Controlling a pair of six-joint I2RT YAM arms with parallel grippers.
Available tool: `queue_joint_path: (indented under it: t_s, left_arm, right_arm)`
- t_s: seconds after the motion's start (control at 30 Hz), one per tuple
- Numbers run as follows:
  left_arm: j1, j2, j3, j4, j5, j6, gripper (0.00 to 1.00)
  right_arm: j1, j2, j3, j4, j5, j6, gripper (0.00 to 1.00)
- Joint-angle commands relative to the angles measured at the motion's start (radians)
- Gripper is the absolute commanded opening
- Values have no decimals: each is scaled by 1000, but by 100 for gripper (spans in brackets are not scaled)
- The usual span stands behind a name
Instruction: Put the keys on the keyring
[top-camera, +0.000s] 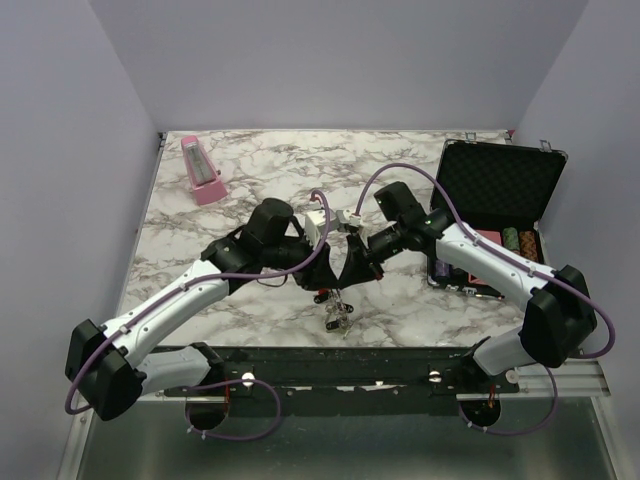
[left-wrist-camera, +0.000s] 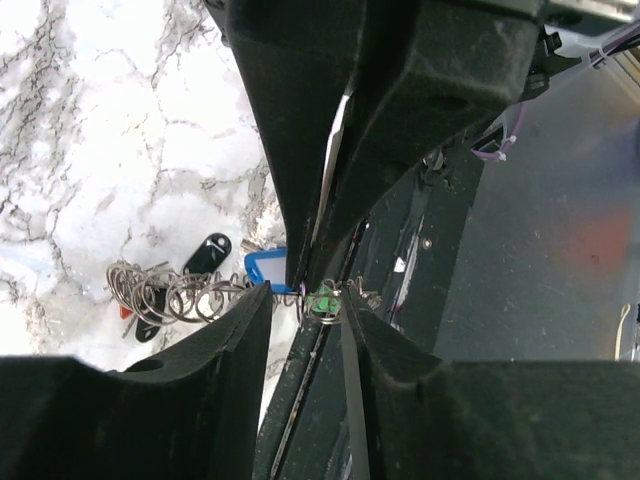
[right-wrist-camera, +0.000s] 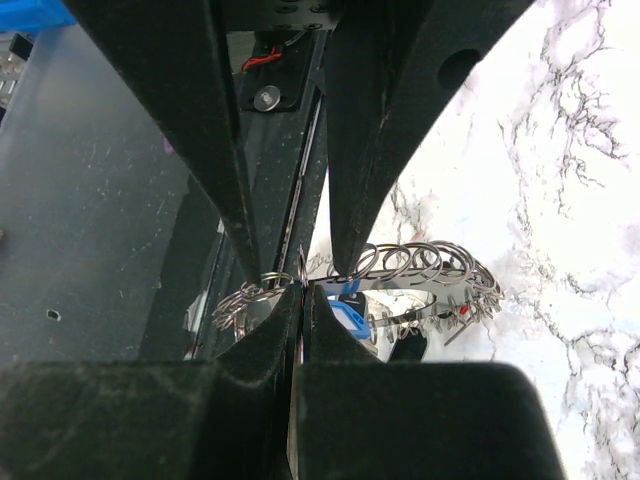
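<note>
Keyring (right-wrist-camera: 405, 316) partly behind right tool (right-wrist-camera: 300, 292)

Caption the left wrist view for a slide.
Left gripper and right gripper meet at a green key, keyring trailing beside.

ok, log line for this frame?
site: table near edge | right gripper: pinching keyring | left gripper: straddling green key, grip unclear

White marble table (top-camera: 250, 160) with grey veins, pink metronome (top-camera: 203, 172), black case (top-camera: 500, 185), blue/black/green-headed keys (left-wrist-camera: 268, 270), silver keyring (left-wrist-camera: 165, 295).
</note>
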Motion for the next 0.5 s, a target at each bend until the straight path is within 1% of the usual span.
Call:
queue_joint_path:
  t_s: [0.0, 0.17, 0.37, 0.47]
  left_arm:
    - [1, -68, -47, 53, 1, -20, 43]
    - [11, -96, -75, 79, -2, -31, 43]
    - [13, -75, -78, 96, 10, -43, 41]
    - [13, -58, -72, 92, 16, -45, 39]
  right_arm:
    - [11, -3, 19, 39, -46, 20, 5]
    - [11, -3, 19, 42, -47, 23, 5]
    - [11, -3, 16, 44, -52, 25, 5]
    - [11, -1, 16, 47, -52, 26, 5]
